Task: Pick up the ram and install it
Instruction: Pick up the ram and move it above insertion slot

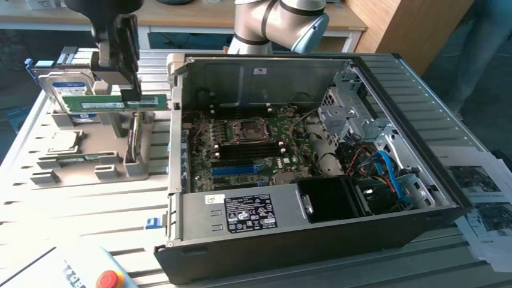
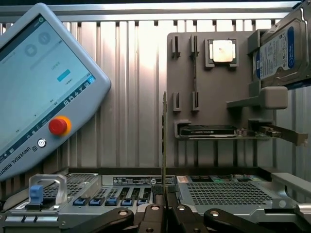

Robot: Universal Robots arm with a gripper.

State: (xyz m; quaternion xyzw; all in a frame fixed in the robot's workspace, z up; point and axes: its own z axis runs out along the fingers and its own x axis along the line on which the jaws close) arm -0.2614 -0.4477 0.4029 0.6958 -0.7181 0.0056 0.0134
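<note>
— What sort of place is this?
— A robotics lab or workshop. A Universal Robots arm (image 1: 276, 21) stands at a slatted metal bench (image 1: 96, 204), its teach pendant (image 2: 43, 87) lying there.
— Anything else?
— An open computer case (image 1: 320, 237), a grey fixture (image 2: 218, 97) of loose computer parts, printed sheets (image 1: 488, 204) beside it.

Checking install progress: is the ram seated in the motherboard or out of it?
Out. The gripper holds the ram over the gray parts rack, outside the open computer case.
</note>
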